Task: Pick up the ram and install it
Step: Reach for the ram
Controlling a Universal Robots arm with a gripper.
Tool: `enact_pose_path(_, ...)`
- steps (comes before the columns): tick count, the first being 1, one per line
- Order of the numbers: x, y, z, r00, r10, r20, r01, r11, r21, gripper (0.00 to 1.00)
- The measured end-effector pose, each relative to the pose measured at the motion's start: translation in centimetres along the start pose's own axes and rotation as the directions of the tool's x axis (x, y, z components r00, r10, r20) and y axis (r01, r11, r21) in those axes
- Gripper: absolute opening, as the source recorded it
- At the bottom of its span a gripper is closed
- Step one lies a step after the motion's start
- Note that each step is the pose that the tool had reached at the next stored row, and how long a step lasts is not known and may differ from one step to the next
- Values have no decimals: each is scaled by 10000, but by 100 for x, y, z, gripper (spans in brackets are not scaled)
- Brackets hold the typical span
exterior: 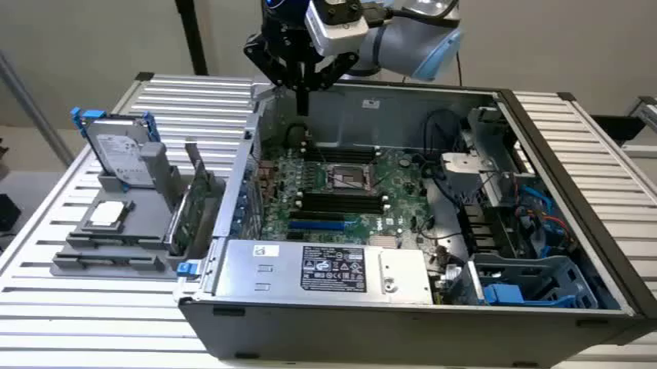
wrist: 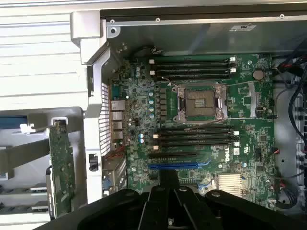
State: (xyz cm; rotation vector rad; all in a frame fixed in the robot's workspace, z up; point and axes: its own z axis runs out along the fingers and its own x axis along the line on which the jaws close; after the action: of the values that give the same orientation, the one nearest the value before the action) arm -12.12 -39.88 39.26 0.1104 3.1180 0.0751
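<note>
One gripper [exterior: 304, 109] hangs over the back corner of the case [exterior: 411, 307], on the exterior view's left. Its fingers are pressed together, with nothing visible between them. One expansion card stands on edge in a gray holder [exterior: 103, 261] just outside the case wall on that same side, well apart from the gripper. The holder also carries one hard drive [exterior: 121, 154] and one square chip [exterior: 108, 215]. Inside the case lies one motherboard [wrist: 129, 110] with one open socket [wrist: 200, 103], one blue slot [wrist: 180, 166] and bare black slots on both sides of the socket. One power supply [exterior: 318, 269] sits at the case's near edge.
</note>
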Motion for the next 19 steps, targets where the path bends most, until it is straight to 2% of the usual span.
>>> enact_pose_path(13,17,-10,-3,10000,1,-2,-1,10000,4,0)
enact_pose_path(19,250,-133,-12,10000,0,-1,0,10000,2,0)
